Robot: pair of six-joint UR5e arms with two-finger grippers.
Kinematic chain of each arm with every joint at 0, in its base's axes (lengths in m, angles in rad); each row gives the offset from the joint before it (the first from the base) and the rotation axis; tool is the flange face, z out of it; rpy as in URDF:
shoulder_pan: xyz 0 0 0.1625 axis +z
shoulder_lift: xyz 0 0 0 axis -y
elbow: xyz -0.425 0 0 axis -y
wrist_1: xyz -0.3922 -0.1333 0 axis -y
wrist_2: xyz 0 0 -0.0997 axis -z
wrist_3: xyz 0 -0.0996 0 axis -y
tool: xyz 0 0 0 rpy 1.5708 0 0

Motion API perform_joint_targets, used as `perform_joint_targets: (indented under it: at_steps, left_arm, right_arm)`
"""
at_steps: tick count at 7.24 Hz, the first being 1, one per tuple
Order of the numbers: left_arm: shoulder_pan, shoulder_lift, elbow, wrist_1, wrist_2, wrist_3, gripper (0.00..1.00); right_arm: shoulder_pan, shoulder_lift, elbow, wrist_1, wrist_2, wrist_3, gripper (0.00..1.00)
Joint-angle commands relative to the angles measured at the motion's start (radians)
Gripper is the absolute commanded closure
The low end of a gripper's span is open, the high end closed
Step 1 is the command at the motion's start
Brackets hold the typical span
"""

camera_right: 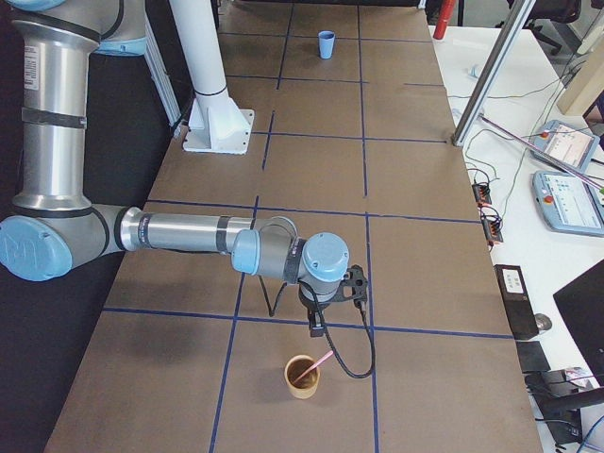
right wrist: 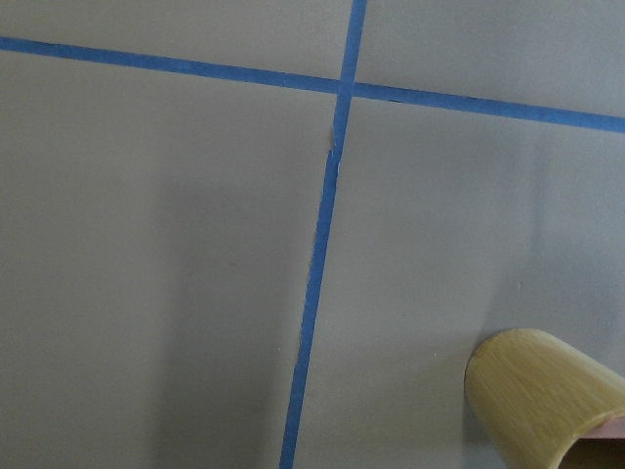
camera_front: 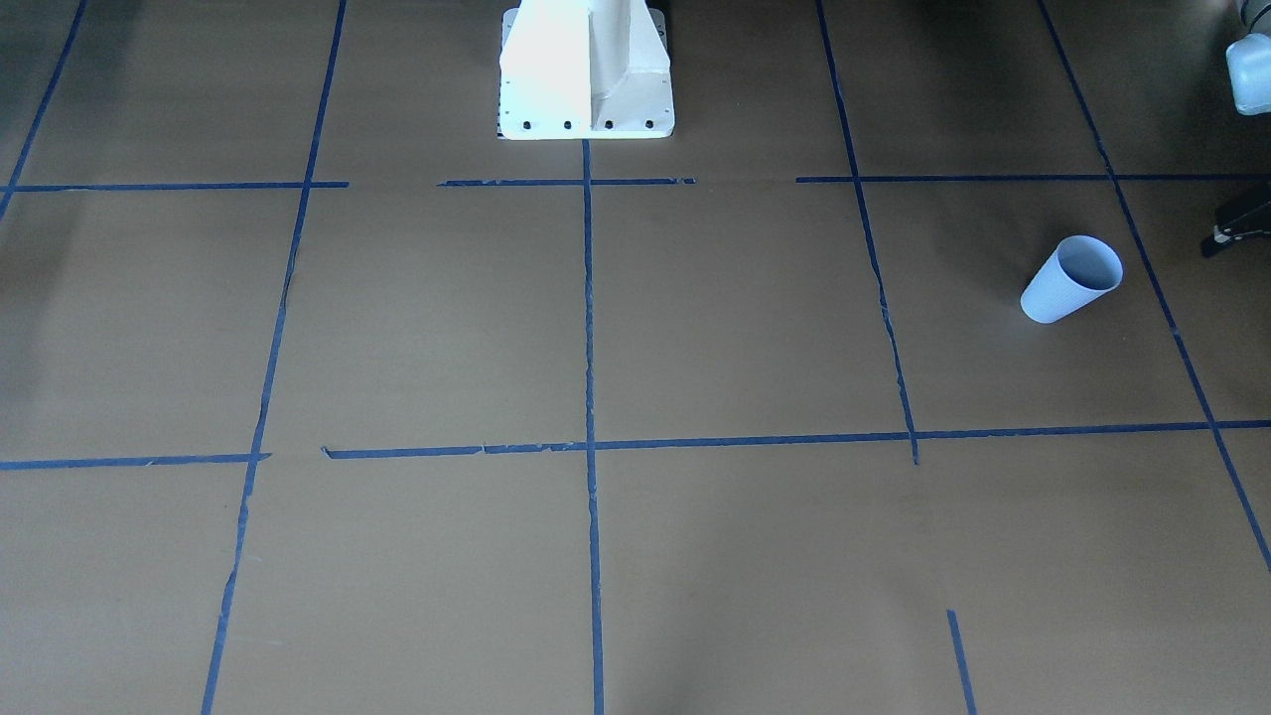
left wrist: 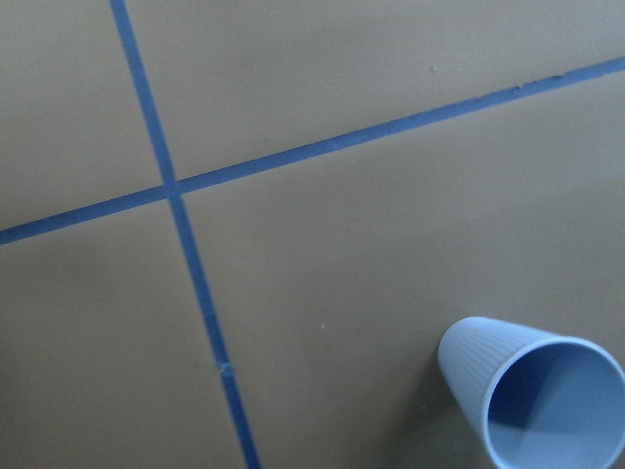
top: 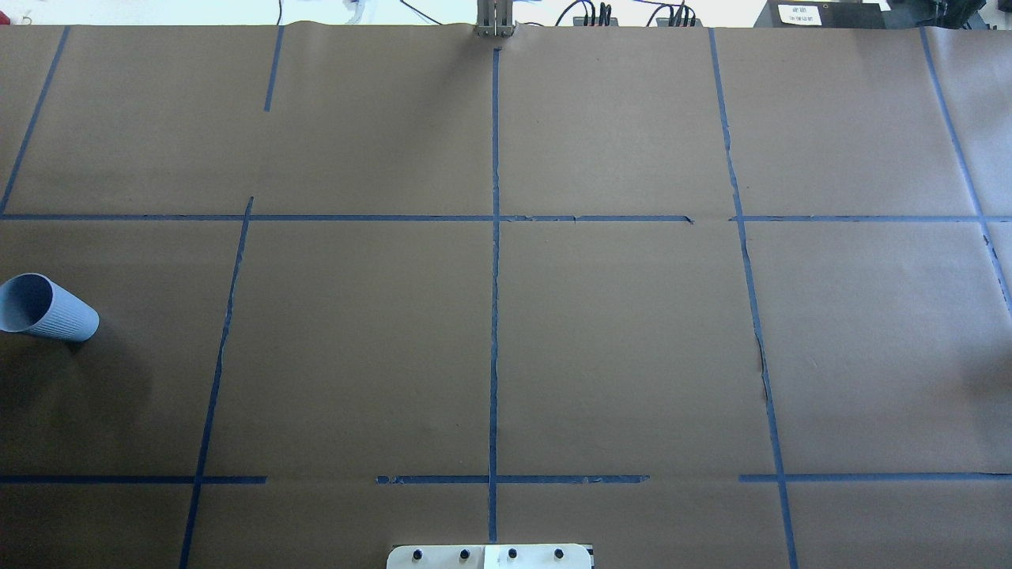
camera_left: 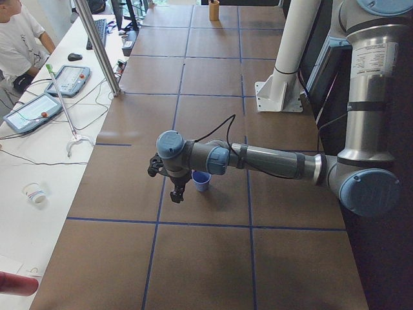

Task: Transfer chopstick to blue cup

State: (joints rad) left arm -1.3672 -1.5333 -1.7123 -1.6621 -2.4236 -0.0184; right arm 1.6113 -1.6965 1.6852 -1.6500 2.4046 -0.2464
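Note:
The blue cup point(camera_front: 1072, 278) stands upright on the brown table at the robot's left end; it also shows in the overhead view point(top: 43, 308) and the left wrist view point(left wrist: 527, 396), with nothing inside. My left gripper point(camera_left: 175, 196) hangs beside it, a little apart; I cannot tell whether it is open or shut. One pinkish chopstick point(camera_right: 319, 364) leans in a tan wooden cup point(camera_right: 302, 376) at the table's other end. My right gripper point(camera_right: 315, 328) hangs just above and beside that cup; I cannot tell its state.
The white robot pedestal point(camera_front: 586, 74) stands at the table's mid back. Blue tape lines point(top: 494, 316) divide the brown table. A side bench with teach pendants point(camera_left: 39, 103) and an operator point(camera_left: 19, 45) lies beyond the table's far edge.

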Motion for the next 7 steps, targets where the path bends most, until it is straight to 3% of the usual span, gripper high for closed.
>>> perform_joint_targets:
  at_steps: [1,2,4,5,7]
  left_arm:
    - [0.112,0.056,0.005,-0.169,0.001,-0.156,0.00]
    - [0.155,0.058,0.000,-0.236,0.006,-0.276,0.00]
    - [0.207,0.064,0.010,-0.262,0.057,-0.324,0.00]
    - [0.214,0.062,0.016,-0.260,0.058,-0.353,0.14]
    - [0.253,0.052,0.043,-0.262,0.061,-0.399,0.57]
  right_arm:
    - [-0.001,0.003,0.002,0.003,0.002,0.001,0.00]
    - [-0.001,0.003,0.013,0.003,0.005,-0.010,0.00]
    - [-0.001,0.009,-0.008,0.001,0.002,-0.004,0.00]
    - [-0.001,0.030,-0.019,0.001,0.005,-0.007,0.00]
    - [-0.001,0.031,-0.048,0.001,0.002,-0.004,0.00]
